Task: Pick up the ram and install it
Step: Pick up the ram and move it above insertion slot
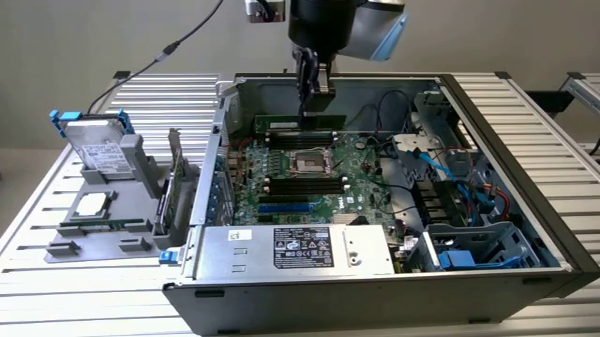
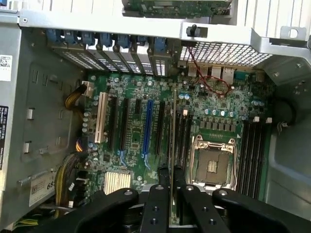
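We see the gripper (image 1: 314, 105) clenched on the ram (image 1: 281, 121), gripping the green stick by its upper edge inside the open computer case (image 1: 525, 281). By our reading the pickup is done and the carry is largely done too: the ram hangs level over the motherboard (image 1: 361, 186), just above the bank of black memory slots (image 1: 300, 139) on the far side of the CPU socket (image 1: 308, 163). In the wrist view the ram (image 2: 173, 126) runs edge-on between the fingers (image 2: 162, 177), roughly parallel to the slots (image 2: 183, 131) beside the socket. We judge it not yet seated, so lowering and pressing home remain
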{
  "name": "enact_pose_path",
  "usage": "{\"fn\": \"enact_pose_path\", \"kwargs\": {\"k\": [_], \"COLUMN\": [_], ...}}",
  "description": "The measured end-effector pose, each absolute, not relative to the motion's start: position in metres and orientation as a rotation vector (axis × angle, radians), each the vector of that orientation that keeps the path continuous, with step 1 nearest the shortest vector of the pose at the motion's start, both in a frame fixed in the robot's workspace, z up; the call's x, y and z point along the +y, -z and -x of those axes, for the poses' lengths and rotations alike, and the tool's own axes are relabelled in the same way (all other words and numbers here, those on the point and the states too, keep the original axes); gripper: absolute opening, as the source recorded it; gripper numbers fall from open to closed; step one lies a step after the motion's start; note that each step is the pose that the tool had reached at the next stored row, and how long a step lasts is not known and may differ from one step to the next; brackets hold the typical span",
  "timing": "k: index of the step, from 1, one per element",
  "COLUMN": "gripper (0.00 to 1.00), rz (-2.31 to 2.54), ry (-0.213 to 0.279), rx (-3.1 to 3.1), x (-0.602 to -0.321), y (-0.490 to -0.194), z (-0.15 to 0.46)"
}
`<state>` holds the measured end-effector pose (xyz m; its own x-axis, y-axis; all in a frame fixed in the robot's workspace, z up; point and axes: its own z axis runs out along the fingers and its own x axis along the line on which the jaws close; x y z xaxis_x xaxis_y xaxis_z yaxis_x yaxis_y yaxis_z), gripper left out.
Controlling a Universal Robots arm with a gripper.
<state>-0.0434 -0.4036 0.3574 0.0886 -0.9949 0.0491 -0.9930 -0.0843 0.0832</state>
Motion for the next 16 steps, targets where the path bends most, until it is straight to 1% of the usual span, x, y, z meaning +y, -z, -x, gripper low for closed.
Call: {"fn": "enact_pose_path", "kwargs": {"k": [8,16], "gripper": [0.14,0.14], "rz": [-2.182,-2.183], "ry": [0.034,0.024], "rx": [-2.128,-2.134], "x": [-0.404,-0.399], "y": [-0.345,-0.336], "z": [0.041,0.038]}}
